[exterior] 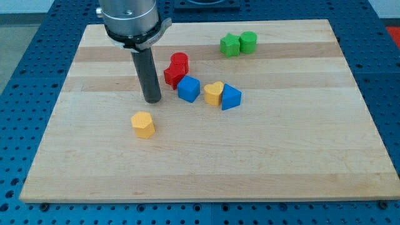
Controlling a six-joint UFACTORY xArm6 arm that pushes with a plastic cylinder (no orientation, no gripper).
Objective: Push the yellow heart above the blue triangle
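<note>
The yellow heart [214, 93] lies near the board's middle, touching the left side of the blue triangle [230, 97]. My tip [152, 100] rests on the board to the left of them, about a hand's width from the heart. A blue cube [188, 89] lies between my tip and the heart, close to the heart's left side.
Two red blocks [177, 69] sit just above the blue cube. A yellow hexagon-like block [143, 124] lies below my tip. A green star [230, 45] and a green block [248, 42] sit near the view's top. The wooden board [312, 156] rests on a blue perforated table.
</note>
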